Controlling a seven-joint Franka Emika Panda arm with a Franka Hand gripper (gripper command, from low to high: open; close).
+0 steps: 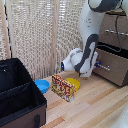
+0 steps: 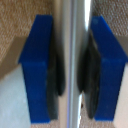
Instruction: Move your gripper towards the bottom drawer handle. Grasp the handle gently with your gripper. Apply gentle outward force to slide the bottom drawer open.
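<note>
The handle [image 2: 73,60] is a thin, straight silver bar with a smooth metallic sheen; in the wrist view it runs the full length of the picture between the two blue fingers [image 2: 37,65], which sit close on either side of it, their dark inner pads at or nearly at the metal. The gripper [image 2: 73,70] thus has its jaws drawn in around the bar, pinching it. In the exterior view the gripper [image 1: 100,65] is at the front of the drawer [image 1: 116,67], mostly hidden behind the thick white arm [image 1: 86,55], which bends down from the top of the picture. The drawer is dark brown, the tallest front of the dresser [image 1: 116,30], and stands at the exterior view's right; it juts out a little from the dresser body, with a black gap showing above its front panel. A shallower drawer above it carries a like silver bar [image 1: 116,33]. On the pale wooden table top [image 1: 95,107] near the arm lie a yellow bowl [image 1: 74,81], a blue bowl [image 1: 42,85] and a red-and-yellow patterned box [image 1: 63,88], the box just in front of both bowls. A black case [image 1: 19,95] stands open at the exterior view's lower left. Behind everything hangs a light woven screen [image 1: 40,35].
</note>
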